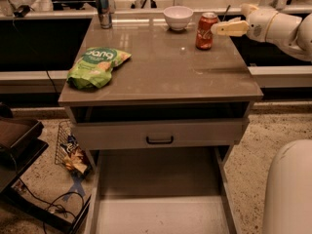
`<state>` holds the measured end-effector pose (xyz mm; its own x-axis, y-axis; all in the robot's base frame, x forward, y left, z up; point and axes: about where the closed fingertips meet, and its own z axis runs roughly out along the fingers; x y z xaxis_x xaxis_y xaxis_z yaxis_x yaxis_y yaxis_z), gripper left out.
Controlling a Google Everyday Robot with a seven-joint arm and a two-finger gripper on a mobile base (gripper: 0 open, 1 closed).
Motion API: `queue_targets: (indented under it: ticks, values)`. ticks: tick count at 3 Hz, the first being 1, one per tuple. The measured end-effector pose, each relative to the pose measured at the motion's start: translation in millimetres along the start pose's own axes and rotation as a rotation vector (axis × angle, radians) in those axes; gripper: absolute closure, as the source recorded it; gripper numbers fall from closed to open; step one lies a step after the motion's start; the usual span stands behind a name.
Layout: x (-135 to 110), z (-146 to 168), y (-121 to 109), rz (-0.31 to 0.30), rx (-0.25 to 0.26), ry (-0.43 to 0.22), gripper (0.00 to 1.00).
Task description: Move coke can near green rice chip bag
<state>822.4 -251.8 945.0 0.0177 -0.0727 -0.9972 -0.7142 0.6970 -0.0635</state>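
Observation:
The coke can [206,30], red with white script and a silver top, stands upright at the back right of the table [165,77]. The green rice chip bag [96,66] lies flat near the table's left front edge. My gripper [220,29] reaches in from the right at can height; its cream fingertip is just right of the can, very close to it or touching it. The white arm [278,26] extends behind it to the right.
A white bowl [177,17] sits just left of the can at the back. A slim blue-and-silver can [103,9] stands at the back left corner. A drawer [159,134] is under the tabletop. A snack bag and basket [72,152] lie on the floor at left.

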Motion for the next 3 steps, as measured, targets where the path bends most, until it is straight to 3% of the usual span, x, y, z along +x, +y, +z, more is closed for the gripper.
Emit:
queue_targets:
  ticks: [2,3]
  values:
    - [-1.2,5.9,3.3,-0.006,-0.007,0.0,0.0]
    - [31.9,27.4,3.7,-0.049,-0.002,0.079,0.0]
